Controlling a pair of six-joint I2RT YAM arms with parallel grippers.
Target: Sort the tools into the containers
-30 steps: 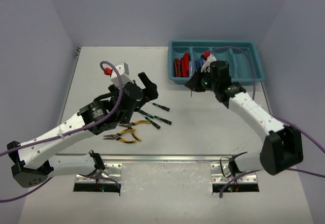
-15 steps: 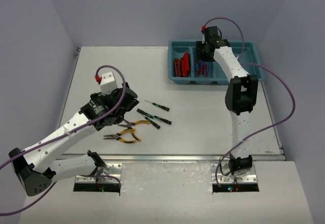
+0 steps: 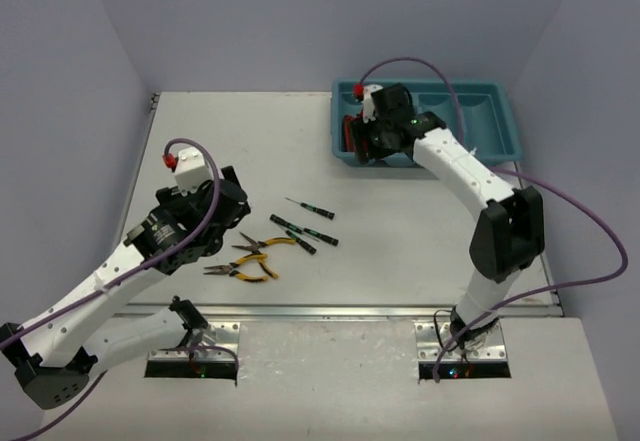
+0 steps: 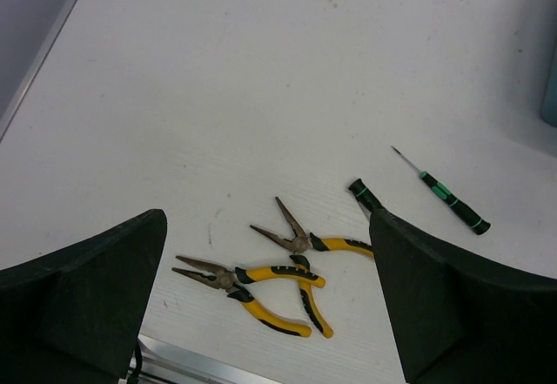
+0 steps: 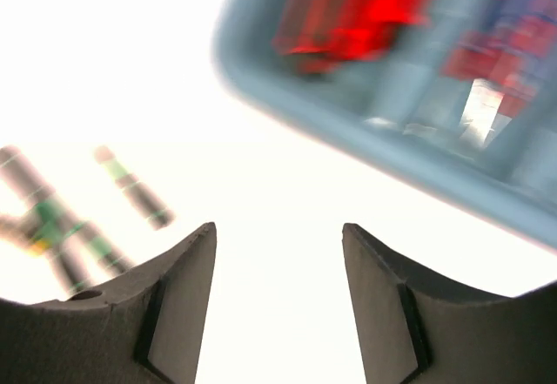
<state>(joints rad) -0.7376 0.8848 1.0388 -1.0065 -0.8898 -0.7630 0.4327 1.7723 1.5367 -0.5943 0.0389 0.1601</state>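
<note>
Left gripper (image 3: pixel 228 204) hangs above the table (image 3: pixel 230 126) toward its near left corner, fingers (image 4: pixel 96 288) spread wide with nothing between them. Two yellow-handled pliers (image 4: pixel 300 245) lie on the surface just to its right, their handles touching. In the left wrist view they are framed between the two fingers. Four slim black-and-green screwdrivers (image 3: pixel 318 238) lie further right, near the table's middle, well apart from both grippers. One shows whole in the left wrist view and another is partly hidden behind a finger. The right gripper (image 3: pixel 364 149), parted moderately and empty, is poised over the near left corner of the teal tray (image 3: pixel 495 121), which sits at the table's far right corner. Red-and-black utility knives (image 3: pixel 352 129) rest in the tray's leftmost compartment, just beside that gripper. The right wrist view is blurred, showing red in one compartment and blue-and-red shapes (image 5: pixel 513 27) in the next, with the tray's near rim just beyond the fingertips
</note>
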